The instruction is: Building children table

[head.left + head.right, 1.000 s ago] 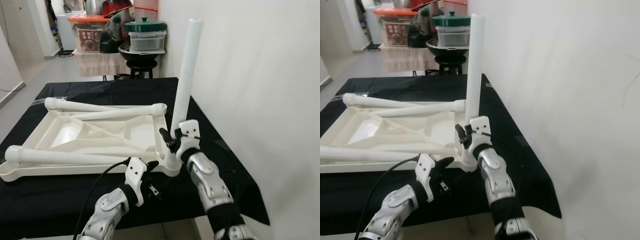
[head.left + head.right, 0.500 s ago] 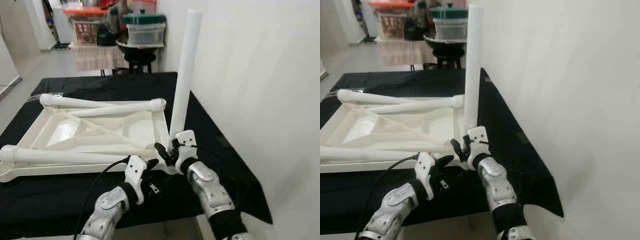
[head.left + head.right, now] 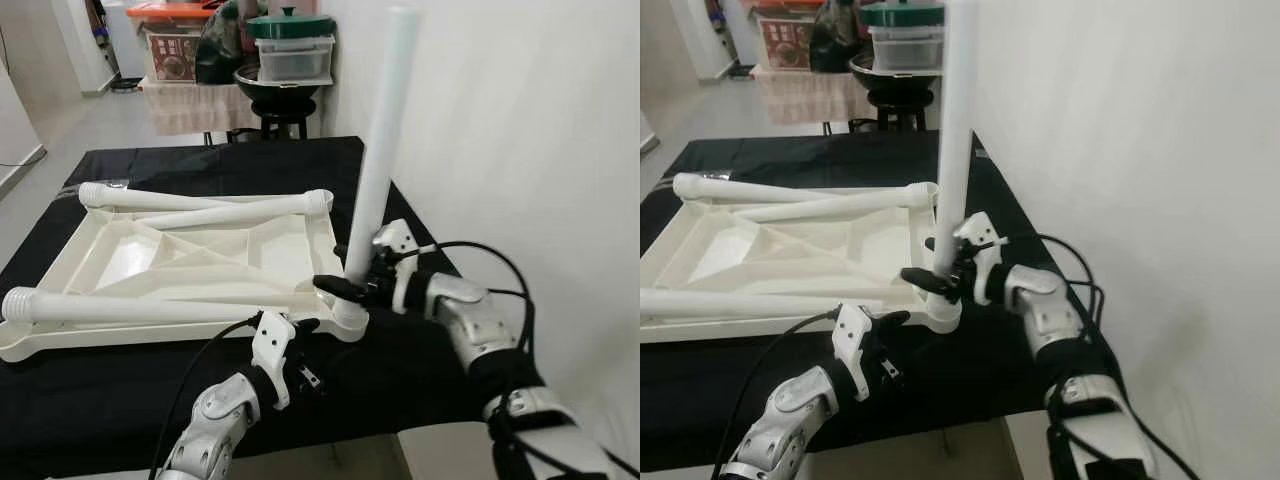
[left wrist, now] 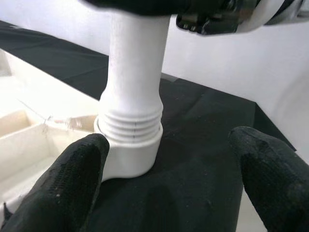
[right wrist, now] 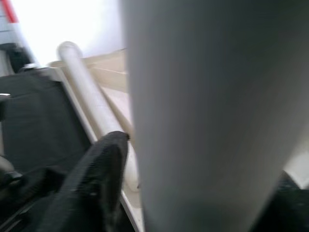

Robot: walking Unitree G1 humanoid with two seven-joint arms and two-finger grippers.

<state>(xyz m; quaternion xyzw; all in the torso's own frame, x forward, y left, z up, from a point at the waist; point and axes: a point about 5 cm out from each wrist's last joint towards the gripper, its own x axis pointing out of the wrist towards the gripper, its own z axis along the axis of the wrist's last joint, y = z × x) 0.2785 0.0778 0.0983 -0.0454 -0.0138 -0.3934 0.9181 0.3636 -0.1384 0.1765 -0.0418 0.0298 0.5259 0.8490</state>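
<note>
The white child's tabletop (image 3: 70, 345) lies upside down on the black-clothed table (image 3: 420, 370). One white leg (image 3: 380, 150) stands upright in the socket (image 3: 350, 318) at the near right corner, leaning slightly right. My right gripper (image 3: 358, 280) is shut on this leg just above the socket, reaching in from the right. My left gripper (image 3: 303, 350) is open, low in front of the socket (image 4: 130, 150), its fingers (image 4: 72, 179) apart on either side without touching it. Two loose legs (image 3: 200, 205) lie along the far rim. A third leg (image 3: 120, 308) lies along the near side.
A white wall (image 3: 520, 150) rises close on the right of the table. The table's near edge (image 3: 300, 435) is just below my arms. Behind the table, a stool and stand (image 3: 280, 110) carry pots and boxes. A black cable (image 3: 500, 270) loops over my right arm.
My right arm has swung out to the right, now holding the upright leg from the side rather than from below. The left gripper stays by the socket. The camera has shifted.
</note>
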